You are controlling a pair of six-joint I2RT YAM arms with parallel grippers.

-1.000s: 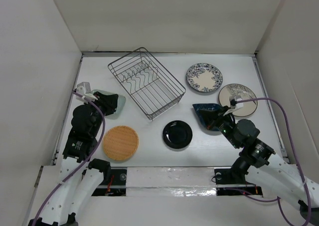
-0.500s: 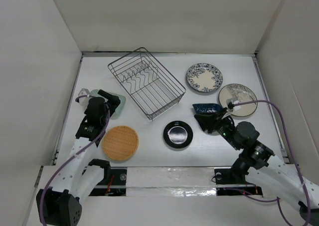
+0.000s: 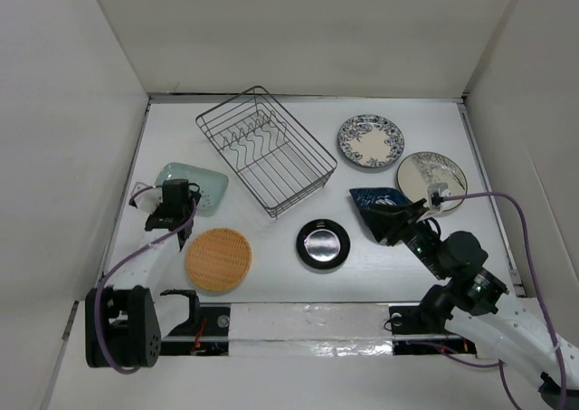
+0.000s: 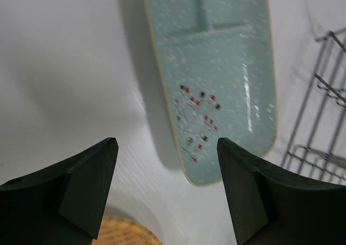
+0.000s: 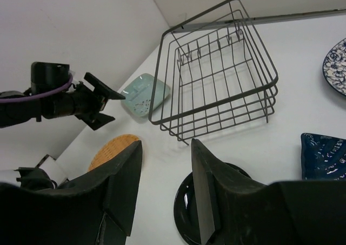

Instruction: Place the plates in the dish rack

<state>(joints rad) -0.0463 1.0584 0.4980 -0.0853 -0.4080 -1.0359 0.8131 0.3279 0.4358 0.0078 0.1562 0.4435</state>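
The dish rack [image 3: 263, 153], a silver wire basket, stands empty at the back of the table. Around it lie six plates: pale green [image 3: 194, 183], tan woven [image 3: 218, 259], glossy black [image 3: 323, 244], dark blue leaf-shaped [image 3: 375, 204], blue-white floral [image 3: 370, 140] and cream with a dark rim [image 3: 431, 176]. My left gripper [image 4: 166, 143] is open and empty, just short of the pale green plate [image 4: 216, 77]. Over the near edge of the dark blue plate my right gripper [image 5: 166, 145] hangs open, holding nothing, facing the rack [image 5: 221, 77].
White walls close in the table on the left, back and right. Low on the left lies the left arm [image 5: 59, 101], between the woven plate [image 5: 111, 147] and the wall. A purple cable [image 3: 507, 213] loops over the right arm.
Both grippers have gone from shut to open. The left arm has dropped low and drawn back off the pale green plate. The right gripper has shifted slightly toward the near edge.
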